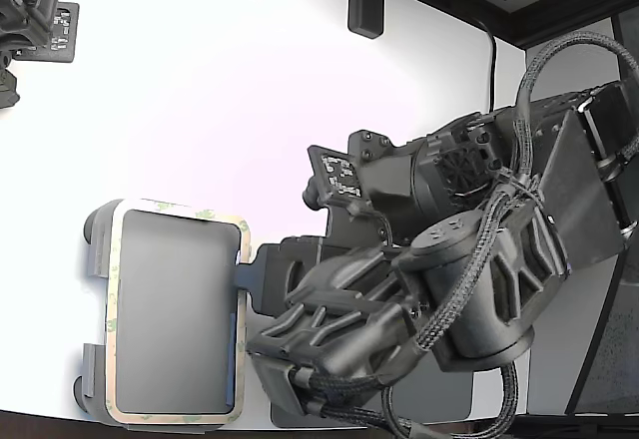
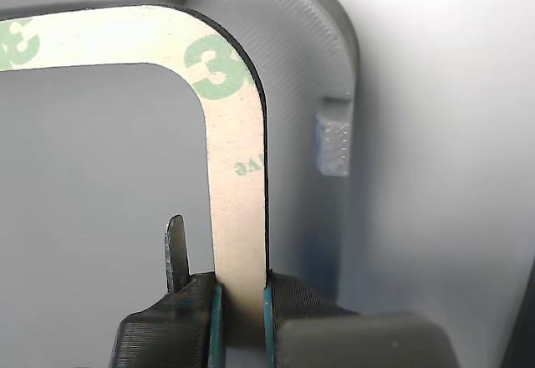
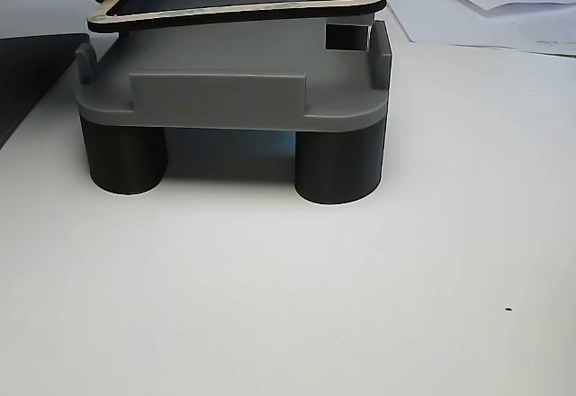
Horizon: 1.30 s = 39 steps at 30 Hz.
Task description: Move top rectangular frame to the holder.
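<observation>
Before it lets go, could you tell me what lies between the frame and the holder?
Only a thin air gap: in the other view the frame sits tilted above the holder.

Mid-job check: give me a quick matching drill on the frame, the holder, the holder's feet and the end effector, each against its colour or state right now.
Things:
1. frame
2. holder
3. feet
4. end effector

States:
A. light grey, with raised edge tabs
B. dark, round, standing on the white table
C. shut on one side of the frame
D. beige with green print, tilted over the holder

Pairs: 1-D, 2-A, 3-B, 4-C
</observation>
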Motion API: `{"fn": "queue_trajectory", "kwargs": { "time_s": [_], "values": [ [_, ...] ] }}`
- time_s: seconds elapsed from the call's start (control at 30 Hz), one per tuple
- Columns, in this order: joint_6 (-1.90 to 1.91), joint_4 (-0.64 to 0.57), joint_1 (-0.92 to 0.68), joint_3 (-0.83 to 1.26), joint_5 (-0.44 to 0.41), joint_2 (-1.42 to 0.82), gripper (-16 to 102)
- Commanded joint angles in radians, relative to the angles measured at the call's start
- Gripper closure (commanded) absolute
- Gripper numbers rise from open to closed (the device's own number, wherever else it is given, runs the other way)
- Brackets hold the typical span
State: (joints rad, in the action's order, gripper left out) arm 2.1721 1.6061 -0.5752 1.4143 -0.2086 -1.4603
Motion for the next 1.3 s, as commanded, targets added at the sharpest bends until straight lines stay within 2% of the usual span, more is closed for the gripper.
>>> {"fn": "queue_trajectory", "kwargs": {
  "time_s": [0.0,1.27],
  "values": [
    [-0.009,-0.02,0.023,-0.015,0.005,-0.023,97],
    [0.015,-0.049,0.028,0.002,0.054,0.015,96]
  ]
}}
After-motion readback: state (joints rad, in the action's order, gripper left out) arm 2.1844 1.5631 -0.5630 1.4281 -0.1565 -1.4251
